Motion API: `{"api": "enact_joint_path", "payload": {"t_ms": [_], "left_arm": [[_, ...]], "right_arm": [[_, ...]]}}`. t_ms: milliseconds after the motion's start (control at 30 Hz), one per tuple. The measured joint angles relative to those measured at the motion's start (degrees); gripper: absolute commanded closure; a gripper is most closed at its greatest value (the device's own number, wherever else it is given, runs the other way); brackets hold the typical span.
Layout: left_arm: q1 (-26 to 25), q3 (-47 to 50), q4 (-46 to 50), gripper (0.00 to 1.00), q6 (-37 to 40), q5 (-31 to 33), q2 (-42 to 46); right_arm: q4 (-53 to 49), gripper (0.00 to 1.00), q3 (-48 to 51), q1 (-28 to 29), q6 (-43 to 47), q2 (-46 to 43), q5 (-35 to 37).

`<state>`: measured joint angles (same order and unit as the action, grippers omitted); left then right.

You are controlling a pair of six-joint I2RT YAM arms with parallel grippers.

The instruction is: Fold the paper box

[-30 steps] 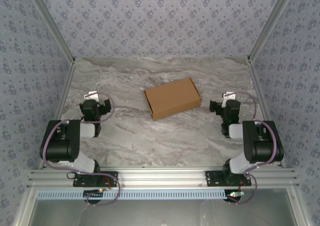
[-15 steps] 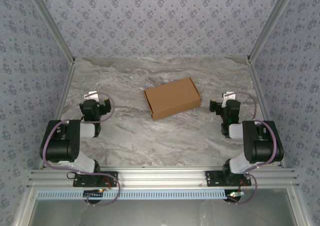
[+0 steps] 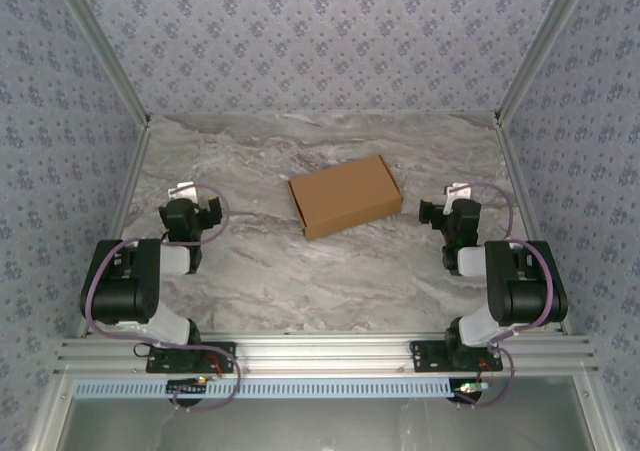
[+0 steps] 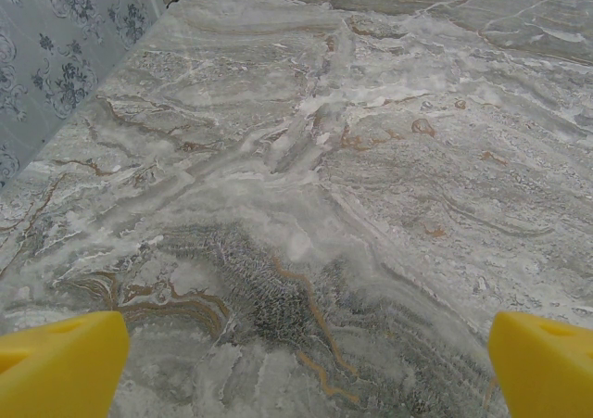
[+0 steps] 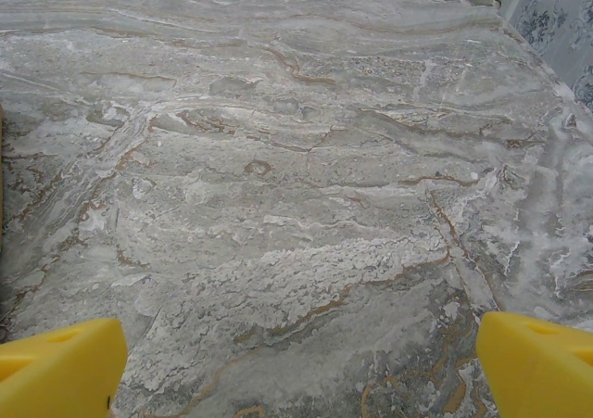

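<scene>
The paper box (image 3: 345, 196) lies shut as a compact brown cardboard mailer on the marble table (image 3: 300, 271), near the middle and turned slightly. My left gripper (image 3: 192, 203) rests low at the table's left side, well apart from the box. In the left wrist view the left gripper (image 4: 306, 367) is open, its yellow fingertips (image 4: 60, 362) wide apart over bare marble. My right gripper (image 3: 450, 201) sits to the right of the box, a short gap away. In the right wrist view the right gripper (image 5: 301, 367) is open too, yellow fingertips (image 5: 537, 362) spread with nothing between them.
Patterned wallpaper walls (image 3: 320, 41) close in the table at the back and both sides, with slanted aluminium posts (image 3: 530, 61) at the corners. An aluminium rail (image 3: 320, 356) runs along the near edge by the arm bases.
</scene>
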<state>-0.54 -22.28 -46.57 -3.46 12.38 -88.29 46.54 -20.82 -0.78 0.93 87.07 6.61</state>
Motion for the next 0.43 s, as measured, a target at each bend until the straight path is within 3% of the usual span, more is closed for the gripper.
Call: {"api": "enact_joint_path", "payload": {"t_ms": [433], "left_arm": [[0.00,-0.02,0.00,0.01,0.00,0.00,0.00]], "right_arm": [[-0.02,0.01,-0.02,0.00,0.00,0.00,-0.94]]}}
